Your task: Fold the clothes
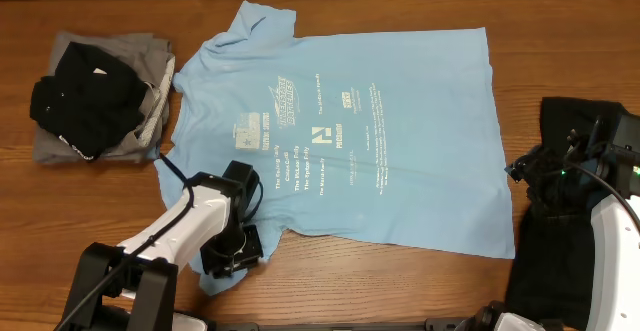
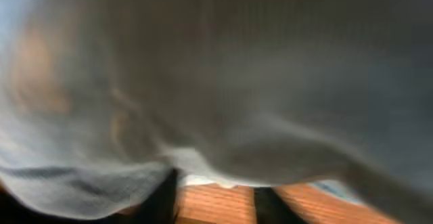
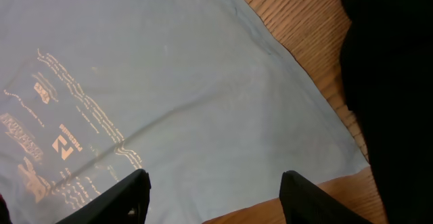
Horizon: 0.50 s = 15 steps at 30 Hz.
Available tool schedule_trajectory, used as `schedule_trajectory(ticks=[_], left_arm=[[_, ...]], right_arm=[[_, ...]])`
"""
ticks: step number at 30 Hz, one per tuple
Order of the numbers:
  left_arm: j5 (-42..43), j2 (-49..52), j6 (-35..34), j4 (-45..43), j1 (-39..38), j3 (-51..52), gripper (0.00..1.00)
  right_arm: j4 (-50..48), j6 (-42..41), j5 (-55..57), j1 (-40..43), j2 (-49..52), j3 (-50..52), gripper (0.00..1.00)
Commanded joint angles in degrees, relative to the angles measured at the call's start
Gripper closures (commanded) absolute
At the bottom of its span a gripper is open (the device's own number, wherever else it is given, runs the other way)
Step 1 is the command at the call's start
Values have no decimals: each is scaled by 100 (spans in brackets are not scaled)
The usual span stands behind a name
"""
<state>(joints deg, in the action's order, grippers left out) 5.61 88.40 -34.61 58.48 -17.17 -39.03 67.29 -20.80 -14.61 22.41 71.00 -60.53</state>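
Sky-blue T-shirt (image 1: 400, 121) lies spread flat, print up, across the middle of the wooden table (image 1: 420, 291). Its long axis runs left to right, with the collar and both sleeves pointing left and the straight hem on the right. The white lettering sits left of centre and reads sideways from the near side.

At the shirt's near-left edge the left gripper (image 2: 216, 200) is right up against the fabric. In the left wrist view, blurred blue-grey cloth fills nearly the whole frame, hanging close over the lens. The two dark fingers (image 2: 162, 200) stand somewhat apart with bare wood showing between them. Whether their tips touch the cloth I cannot tell.

The right gripper (image 3: 213, 190) hovers over the shirt's near-right part, its jaws spread wide and gripping nothing. Plain blue fabric lies under and between them.

Room for moving is uneven:
- **Left:** a stack with a grey shirt (image 1: 55, 143) underneath and a rumpled black shirt (image 1: 85, 101) on top sits just beside the blue shirt's shoulder.
- **Right:** a narrow strip of wood separates the hem from a black garment (image 1: 562, 121), which runs along the right side of the table and under the right arm.
- **Far side:** a band of open wood runs beyond the shirt.
- **Near side:** a wider band of wood runs along the near edge — the arm bases crowd it at both ends.
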Motion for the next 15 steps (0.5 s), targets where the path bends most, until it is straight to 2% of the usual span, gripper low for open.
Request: schedule_trajectory(ticks=[1,2,5,8,12,13,14,15], left_arm=[[149,-61,-131,-24,0,68,90],[149,-61,-116,-22,0,61,96],[149,-68,-52,33,0,-35,96],[-72,-85,66,354,20,-363,96],[-450,-103,177,848,42,-809,96],[-448,-103,184,846,42,-807,84],[-433,-98,181,802,42,-778,66],[-402,-98,179,732,37,-734,59]], right_arm=[[-46,22,46,22,15,-55,34],[-48,22,46,22,15,-55,34],[-42,-9,101,22,15,-55,33],[-55,-181,354,37,17,-11,25],[-74,-214,387,232,83,105,25],[-48,-212,385,302,105,107,25],[-33,-212,385,350,109,107,25],[-28,-210,385,387,109,107,25]])
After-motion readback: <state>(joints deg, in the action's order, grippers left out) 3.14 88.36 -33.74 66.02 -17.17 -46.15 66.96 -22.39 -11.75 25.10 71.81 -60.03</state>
